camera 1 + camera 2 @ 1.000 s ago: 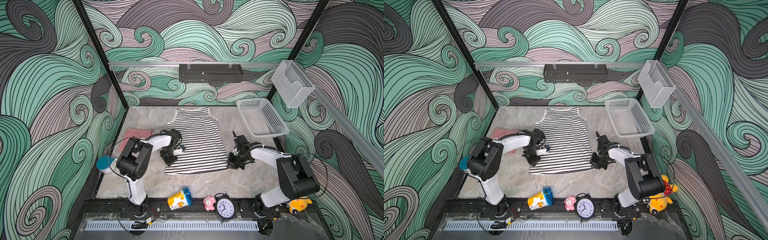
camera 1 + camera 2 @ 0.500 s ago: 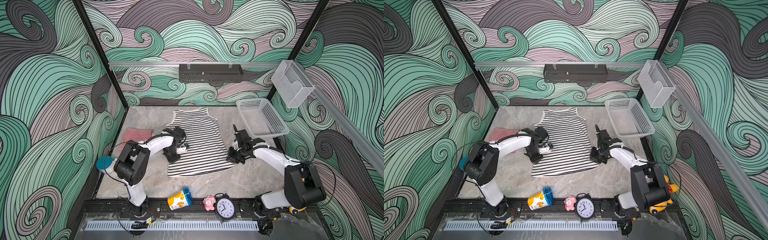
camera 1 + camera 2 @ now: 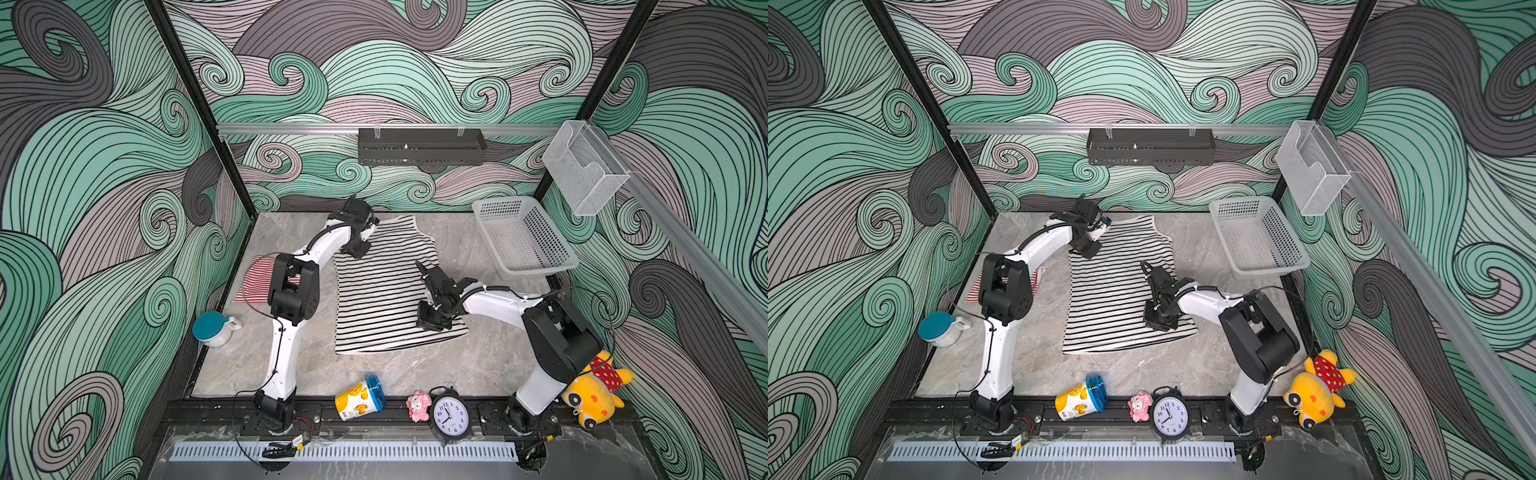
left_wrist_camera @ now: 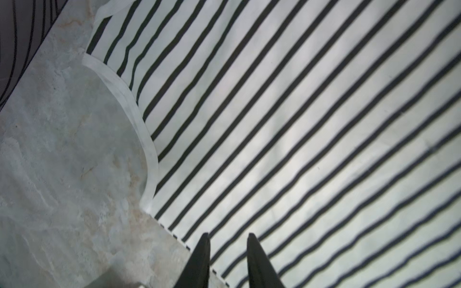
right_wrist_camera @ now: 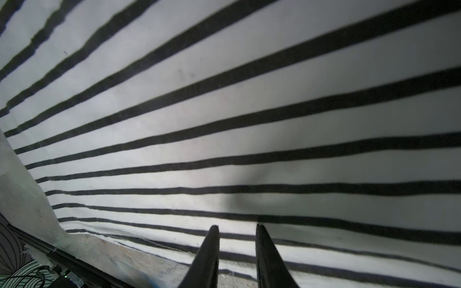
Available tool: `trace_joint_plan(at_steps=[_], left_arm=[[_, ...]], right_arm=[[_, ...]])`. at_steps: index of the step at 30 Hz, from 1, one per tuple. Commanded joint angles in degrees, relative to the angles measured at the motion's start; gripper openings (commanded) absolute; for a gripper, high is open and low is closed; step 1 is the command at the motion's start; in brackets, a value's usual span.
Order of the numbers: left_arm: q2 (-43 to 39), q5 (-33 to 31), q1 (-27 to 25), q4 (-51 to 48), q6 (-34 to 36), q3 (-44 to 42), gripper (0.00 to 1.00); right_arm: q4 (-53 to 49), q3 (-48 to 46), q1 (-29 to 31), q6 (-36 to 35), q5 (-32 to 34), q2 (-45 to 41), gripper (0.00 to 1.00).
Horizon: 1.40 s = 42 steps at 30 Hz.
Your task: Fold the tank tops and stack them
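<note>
- Black-and-white tank top (image 3: 386,299) (image 3: 1113,299): spread flat in one layer at the middle of the tabletop (image 3: 478,365). Its long axis runs from the far edge to the near edge. The neck and straps point to the far edge and the hem to the near edge. The stripes run across, left to right, and the hem is slightly skewed.
- Red-and-white tank top (image 3: 254,276) (image 3: 973,293): lies flat by the left edge, well apart from the first, partly hidden behind the left arm.
- Left gripper (image 3: 358,249) (image 3: 1088,249) (image 4: 228,235): over the far-left shoulder of the black-and-white top, beside the armhole trim. Its fingers stand a narrow gap apart and grasp nothing.
- Right gripper (image 3: 431,323) (image 3: 1158,322) (image 5: 237,227): over the near-right part of the same top, just inside the hem. It is released, with a narrow gap between the fingers and flat cloth below.
- Surface: grey marbled slab.
- Grey perforated basket (image 3: 540,268): at the far-right corner.
- White jug with a teal lid (image 3: 212,328): at the left edge.
- Along the near edge: a tipped yellow-and-blue snack can (image 3: 359,397), a pink figurine (image 3: 417,406) and a black alarm clock (image 3: 451,415).
- Yellow plush toy (image 3: 594,399): at the near-right corner.
- Room: walls with teal, mauve and grey wave print, and black corner posts. A black rack (image 3: 419,145) hangs on the back rail and a clear holder (image 3: 582,174) on the right rail.
</note>
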Motion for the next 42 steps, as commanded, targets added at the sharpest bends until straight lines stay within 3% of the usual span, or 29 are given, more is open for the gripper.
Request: trace_joint_plan(at_steps=[1, 5, 14, 22, 28, 35, 38, 42], left_arm=[[5.32, -2.15, 0.4, -5.13, -0.84, 5.96, 0.29], [7.08, -3.42, 0.26, -4.96, 0.12, 4.68, 0.29], [0.28, -5.63, -0.02, -0.84, 0.81, -12.11, 0.28], [-8.61, -3.69, -3.22, -1.08, -1.29, -27.51, 0.29], [-15.61, -0.36, -7.53, -2.27, -4.9, -36.14, 0.29], [-21.63, 0.9, -10.6, -4.45, -6.83, -37.97, 0.29], [-23.85, -2.4, -10.43, -2.25, -5.72, -37.25, 0.3], [-22.47, -7.99, -9.4, 1.29, -2.7, -33.59, 0.32]], right_arm=[[-0.31, 0.16, 0.49, 1.32, 2.95, 1.11, 0.3], [-2.76, -0.86, -0.38, -0.08, 4.97, 1.29, 0.32], [-5.98, -2.45, -10.35, -5.47, 3.5, 1.4, 0.37], [-10.83, 5.39, -20.69, -9.92, 4.0, 6.48, 0.37], [-19.19, 20.7, -25.06, -13.07, 10.36, 13.81, 0.37], [-26.98, 41.3, -27.22, -15.36, 10.51, 25.44, 0.37], [-26.94, 41.74, -24.99, -15.43, 9.87, 22.15, 0.37], [-26.14, 35.64, -19.75, -14.78, 11.32, 14.8, 0.38]])
